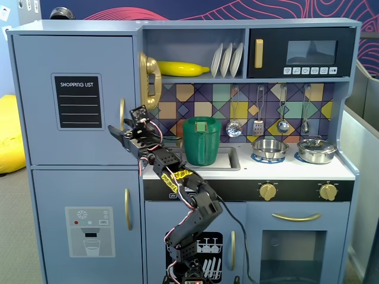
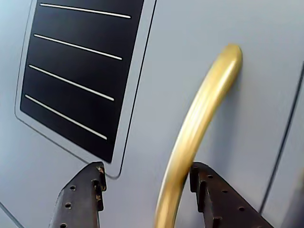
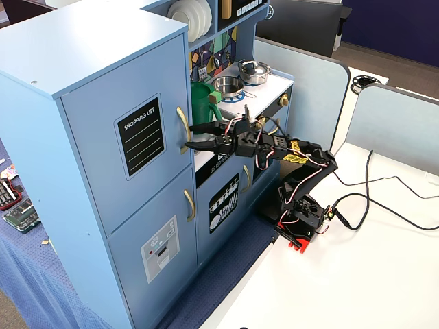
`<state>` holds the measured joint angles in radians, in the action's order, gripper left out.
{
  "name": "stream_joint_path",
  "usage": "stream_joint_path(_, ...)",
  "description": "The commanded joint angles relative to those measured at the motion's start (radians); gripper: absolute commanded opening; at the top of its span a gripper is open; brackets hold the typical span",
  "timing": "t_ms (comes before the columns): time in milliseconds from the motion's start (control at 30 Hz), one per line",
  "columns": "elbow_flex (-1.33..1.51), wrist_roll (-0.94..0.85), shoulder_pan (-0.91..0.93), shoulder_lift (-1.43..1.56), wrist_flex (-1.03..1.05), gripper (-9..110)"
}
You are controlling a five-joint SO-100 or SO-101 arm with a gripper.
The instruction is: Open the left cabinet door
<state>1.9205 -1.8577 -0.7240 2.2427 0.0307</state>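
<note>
At the wrist view's lower edge the gold handle (image 2: 190,142) runs out of frame, only both dark fingers' (image 2: 80,199) tips visible. Fingers spread, handle between them, nearer the right one; contact unclear. A fixed view alone shows the left cabinet door (image 3: 130,144) shut, upper left.

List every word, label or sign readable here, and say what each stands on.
"SHOPPING LIST": heads the black chalkboard panel on the left cabinet door.
Microwave button icons, dispenser panel markings, and the print on the arm's yellow stickers: too small to read.
Nothing else is legible.
</note>
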Motion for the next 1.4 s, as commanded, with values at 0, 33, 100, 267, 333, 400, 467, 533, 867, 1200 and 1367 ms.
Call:
stream_joint_path(0,-0.094,-0.021,-0.072,-0.026,-0.04,13)
stream_joint_path(33,-0.091,-0.021,-0.091,-0.021,-0.032,13)
stream_joint_path(100,-0.078,-0.032,-0.138,0.002,-0.014,13)
stream_joint_path(267,-0.018,-0.058,-0.244,0.112,0.055,12)
stream_joint_path(333,0.0,-0.072,-0.27,0.176,0.126,12)
stream_joint_path(400,0.025,-0.074,-0.287,0.25,0.193,12)
stream_joint_path(467,0.052,-0.084,-0.302,0.327,0.261,12)
stream_joint_path(533,0.072,-0.074,-0.316,0.397,0.321,11)
stream_joint_path(867,0.218,0.058,0.006,0.611,0.426,4)
stream_joint_path(1200,0.328,0.063,0.057,0.514,0.236,0)
stream_joint_path(1367,0.333,-0.02,-0.155,0.485,0.189,0)
